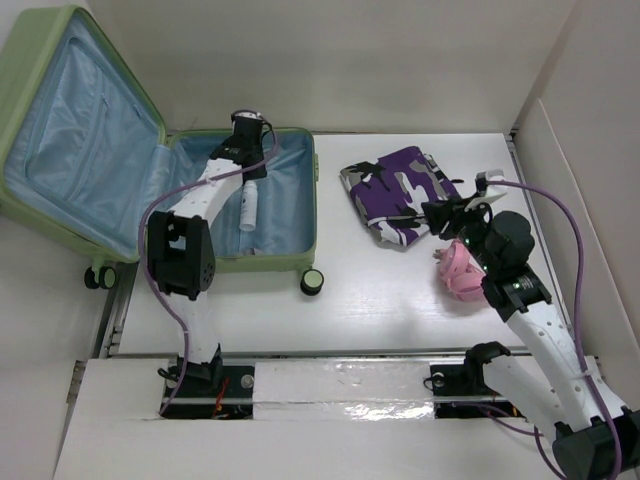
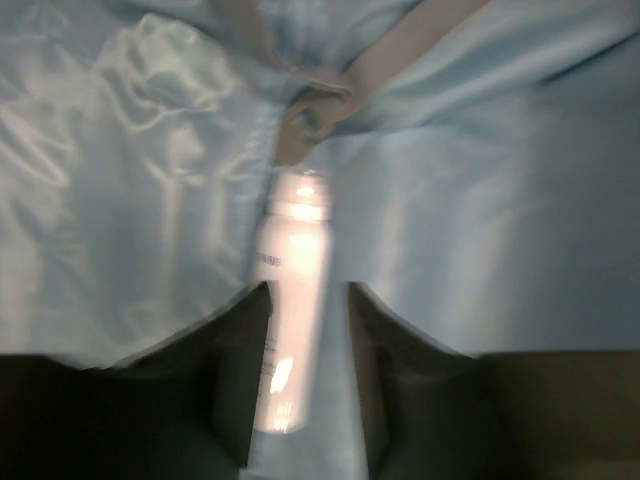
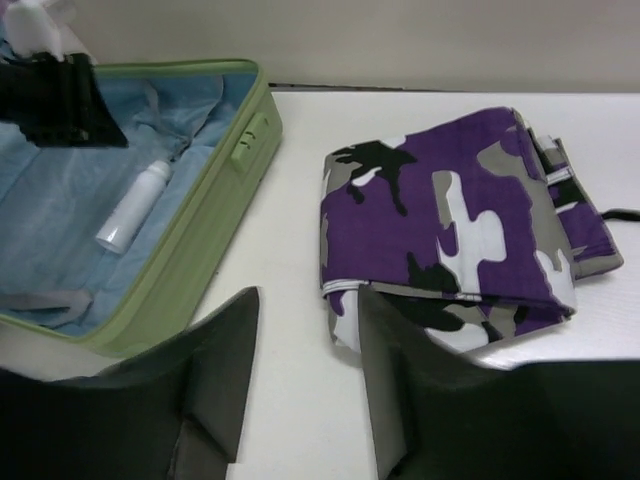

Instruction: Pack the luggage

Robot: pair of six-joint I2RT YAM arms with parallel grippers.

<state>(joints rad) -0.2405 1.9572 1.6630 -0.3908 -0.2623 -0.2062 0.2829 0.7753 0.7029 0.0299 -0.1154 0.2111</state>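
**Right pincer** (image 3: 308, 300): fingers spread with nothing between them. It sits high over the counter (image 1: 380, 300), just short of the near edge of a folded purple camouflage garment (image 3: 440, 210).

**Left pincer** (image 2: 305, 300): fingers likewise apart and empty. It is poised inside the luggage (image 1: 270, 264), above a white bottle (image 3: 133, 205) that lies on its side on the blue lining. The overhead and right wrist views show the bottle free of the fingers.

**Luggage:** it lies open at the far left of the counter. The lid is thrown back to the left, the base tray is next to the garment, and the wheels point toward the arms.

**Step in hand:** the bottle looks packed, and the garment appears to be the next item, with the left arm about to go to it.

**Next move, as it seems from here:**
- Bring the left pincer out of the luggage and down onto the folded edge.
- Pinch through several layers so the stack does not fall open.
- Lift it clear of the green rim and carry it left into the tray.
- The left arm would need to leave the tray first.

**Pink item** (image 1: 455, 275): it lies beside the right arm and is partly hidden, so I cannot tell what it is.

**Surface and room:** the counter is white and smooth. Plain white panels (image 1: 400, 60) close off the back and right side.
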